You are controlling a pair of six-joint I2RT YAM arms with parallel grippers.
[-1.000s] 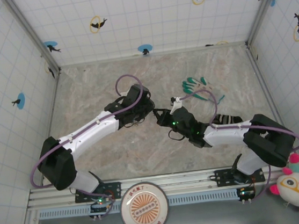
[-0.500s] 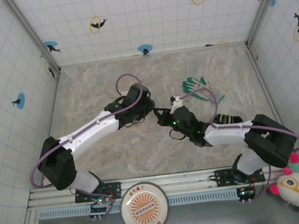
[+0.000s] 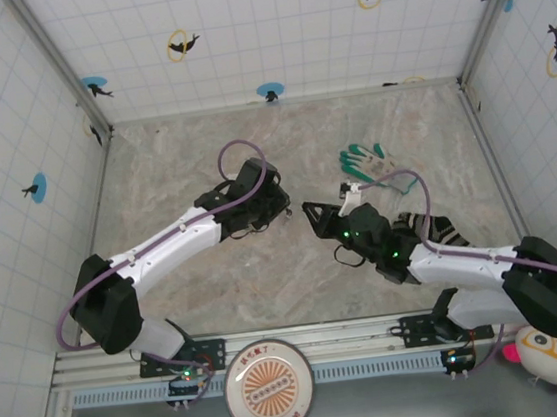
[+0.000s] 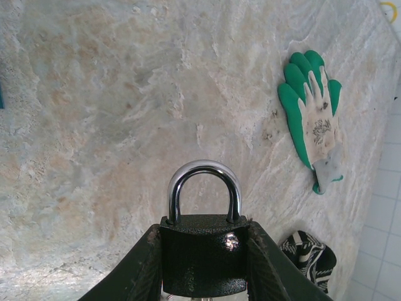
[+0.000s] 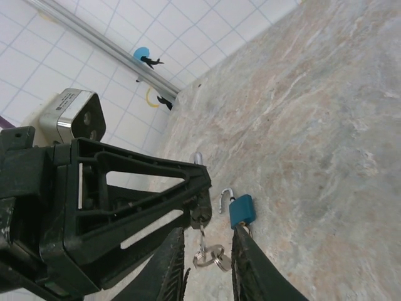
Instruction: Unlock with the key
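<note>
The right claw has come off the key. A second ago it was clamped shut and pressed up against the lock. Its jaws now stand partly apart, one either side of the dangling key ring, and appear to grip nothing. In the overhead view the right arm has also drawn back to its own side, leaving a clear gap between the two claws.

The key hangs below the black padlock and appears to be lodged in its keyway, ring swinging free beneath. How deep it sits cannot be made out.

The left claw holds the padlock body firmly between both fingers, unchanged over the last second. The silver shackle reads as seated on both legs, so the lock is judged not yet open.

Assessment: insertion looks done and the turn is outstanding. The release is probably a regrip.

Further out on the worktop lies a teal padlock with its shackle sprung, and beyond it a green-and-white glove, well apart.
</note>
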